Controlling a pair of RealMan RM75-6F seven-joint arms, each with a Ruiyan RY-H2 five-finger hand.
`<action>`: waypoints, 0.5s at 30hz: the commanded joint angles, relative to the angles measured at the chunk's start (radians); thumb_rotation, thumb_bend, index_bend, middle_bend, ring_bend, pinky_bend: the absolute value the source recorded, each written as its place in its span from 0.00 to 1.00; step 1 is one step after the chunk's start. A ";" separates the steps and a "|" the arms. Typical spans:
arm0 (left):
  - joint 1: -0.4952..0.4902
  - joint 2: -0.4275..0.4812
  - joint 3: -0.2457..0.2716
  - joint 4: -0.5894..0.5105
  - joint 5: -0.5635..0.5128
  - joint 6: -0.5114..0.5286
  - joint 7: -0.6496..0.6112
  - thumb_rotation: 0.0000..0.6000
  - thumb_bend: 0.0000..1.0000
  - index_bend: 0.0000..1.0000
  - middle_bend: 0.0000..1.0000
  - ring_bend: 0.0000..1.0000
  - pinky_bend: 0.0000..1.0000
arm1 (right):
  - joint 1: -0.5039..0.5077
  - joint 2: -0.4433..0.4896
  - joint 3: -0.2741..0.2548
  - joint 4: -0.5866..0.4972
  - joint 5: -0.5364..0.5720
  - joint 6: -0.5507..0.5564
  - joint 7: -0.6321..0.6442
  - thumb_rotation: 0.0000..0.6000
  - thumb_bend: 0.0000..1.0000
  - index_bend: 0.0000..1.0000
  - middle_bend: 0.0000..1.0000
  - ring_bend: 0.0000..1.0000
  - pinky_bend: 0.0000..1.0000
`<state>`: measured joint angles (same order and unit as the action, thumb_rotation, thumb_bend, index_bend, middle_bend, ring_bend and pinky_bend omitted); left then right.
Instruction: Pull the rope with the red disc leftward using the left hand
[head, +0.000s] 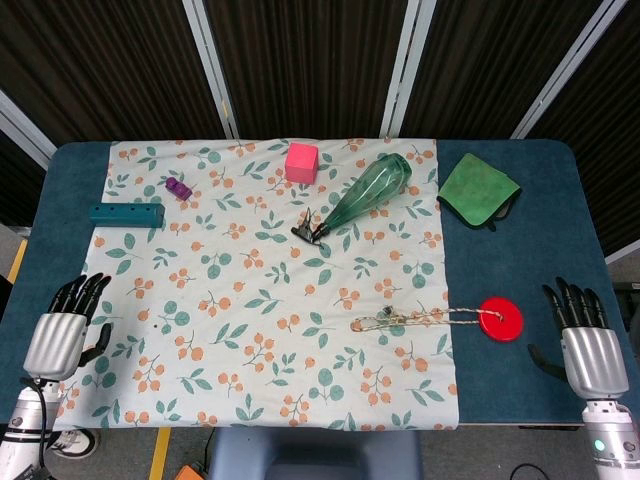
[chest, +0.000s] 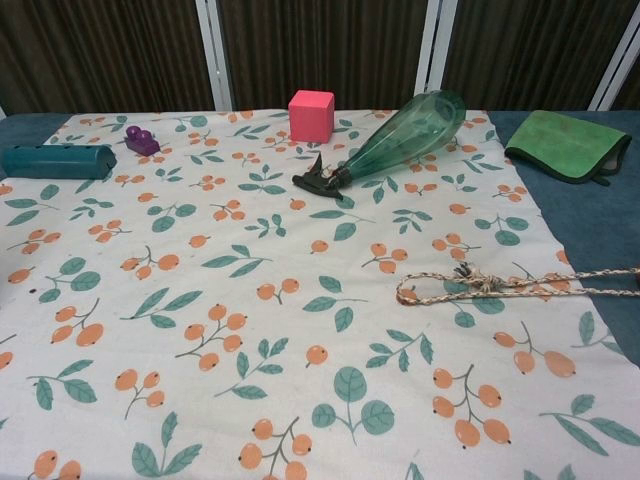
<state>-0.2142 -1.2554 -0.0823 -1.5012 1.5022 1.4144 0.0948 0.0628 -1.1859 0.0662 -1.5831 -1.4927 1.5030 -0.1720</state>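
Note:
A red disc lies on the blue table just right of the floral cloth. A braided rope runs left from it onto the cloth and ends in a knotted loop. The disc itself is out of the chest view. My left hand hovers over the table's front left corner, fingers apart, holding nothing, far from the rope. At the front right my right hand hovers open, a little right of the disc. Neither hand shows in the chest view.
A green glass bottle lies on its side at the back, a pink cube to its left. A small purple piece and a teal box sit back left. A green cloth lies back right.

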 joint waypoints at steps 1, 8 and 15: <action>0.001 0.002 0.001 0.003 -0.002 0.001 -0.004 1.00 0.52 0.00 0.06 0.03 0.12 | 0.000 0.000 -0.001 -0.004 0.000 -0.002 -0.002 1.00 0.37 0.00 0.00 0.00 0.00; -0.005 0.015 0.015 -0.019 0.025 0.001 -0.009 1.00 0.52 0.00 0.06 0.03 0.12 | 0.008 0.003 -0.003 -0.028 -0.010 -0.009 -0.019 1.00 0.37 0.00 0.00 0.00 0.00; -0.123 -0.009 0.009 -0.085 0.103 -0.117 0.039 1.00 0.52 0.00 0.06 0.03 0.13 | 0.006 0.013 0.012 -0.049 -0.001 0.007 -0.022 1.00 0.37 0.00 0.00 0.00 0.00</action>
<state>-0.2956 -1.2503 -0.0691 -1.5610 1.5792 1.3401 0.1147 0.0699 -1.1733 0.0767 -1.6311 -1.4959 1.5087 -0.1930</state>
